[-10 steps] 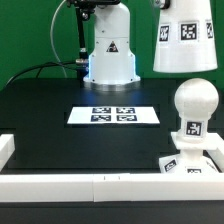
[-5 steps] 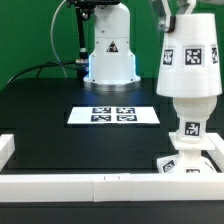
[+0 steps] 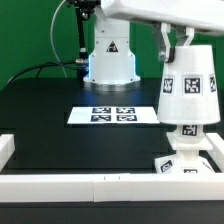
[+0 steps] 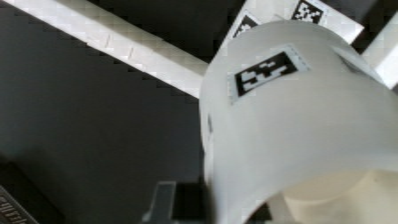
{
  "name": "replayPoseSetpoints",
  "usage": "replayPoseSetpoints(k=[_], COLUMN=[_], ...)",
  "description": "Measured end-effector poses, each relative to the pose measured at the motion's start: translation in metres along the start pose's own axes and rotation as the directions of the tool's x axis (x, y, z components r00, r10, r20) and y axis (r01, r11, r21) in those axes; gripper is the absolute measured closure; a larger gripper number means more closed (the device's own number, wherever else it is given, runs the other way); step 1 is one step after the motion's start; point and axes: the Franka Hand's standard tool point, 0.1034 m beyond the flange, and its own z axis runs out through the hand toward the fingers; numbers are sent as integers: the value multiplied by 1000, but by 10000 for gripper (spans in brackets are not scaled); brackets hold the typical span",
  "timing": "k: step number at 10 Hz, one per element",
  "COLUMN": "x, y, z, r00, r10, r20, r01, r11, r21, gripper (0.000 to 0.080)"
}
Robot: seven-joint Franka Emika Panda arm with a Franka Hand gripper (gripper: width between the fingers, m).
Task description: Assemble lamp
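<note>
The white tapered lamp shade [image 3: 189, 92] hangs at the exterior view's right, low over the stemmed lamp base [image 3: 186, 161], which stands by the front rail. The shade covers the bulb, which is hidden; only the tagged stem [image 3: 188, 131] shows below its rim. My gripper [image 3: 177, 44] is shut on the top of the shade, with the arm above it. In the wrist view the shade [image 4: 285, 110] fills much of the right half of the picture, and one dark finger [image 4: 171, 200] lies beside its wall.
The marker board [image 3: 113, 114] lies flat mid-table. The arm's white pedestal [image 3: 110, 55] stands behind it. White border rails [image 3: 70, 185] run along the front and the exterior view's left edge; a rail also shows in the wrist view [image 4: 125, 45].
The shade has come down from just above the bulb until it covers it. The arm has come down with it into view.
</note>
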Motion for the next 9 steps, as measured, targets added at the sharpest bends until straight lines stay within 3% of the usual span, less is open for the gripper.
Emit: replayPoseSetpoints(k=[4,6,7,8,9], x=[-3,-3,-3,-3,-11], y=[0,0,0,0,-2], z=[12,12,12,9,-7], r00=[1000,1000,1000,1000,998], r10=[-13,-12,-12,-9,9], r20=[1,2,1,8,56], r01=[13,12,12,9,-11], r11=[1000,1000,1000,1000,999], r21=[-9,-10,-10,-4,34], gripper=[757,440,440,258,149])
